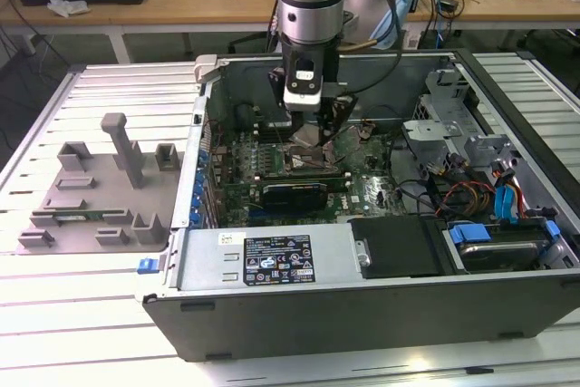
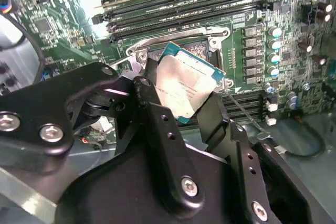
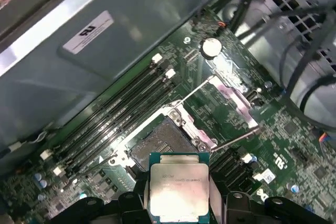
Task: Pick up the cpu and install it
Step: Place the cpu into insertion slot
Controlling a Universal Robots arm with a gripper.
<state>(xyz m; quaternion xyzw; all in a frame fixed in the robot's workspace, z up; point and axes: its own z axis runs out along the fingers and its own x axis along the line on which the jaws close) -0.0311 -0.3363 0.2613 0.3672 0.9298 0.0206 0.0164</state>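
The cpu [image 3: 177, 188], silver top showing, is clamped by two opposite edges between the gripper's [image 3: 178, 203] black fingers [image 2: 157, 114]. It hangs over the near edge of the open socket [image 3: 157, 148], not seated in it. Memory slots [image 3: 110, 124] run along one side of the socket and a swung-open metal latch plate [image 3: 231, 95] lies on the other. The grey case wall [image 3: 79, 77] stands beyond the slots.

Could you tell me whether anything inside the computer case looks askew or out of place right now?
The cpu, clamped in the gripper at the open socket, looks tilted against the motherboard in the second wrist view, not level with it. Nothing else stands out.
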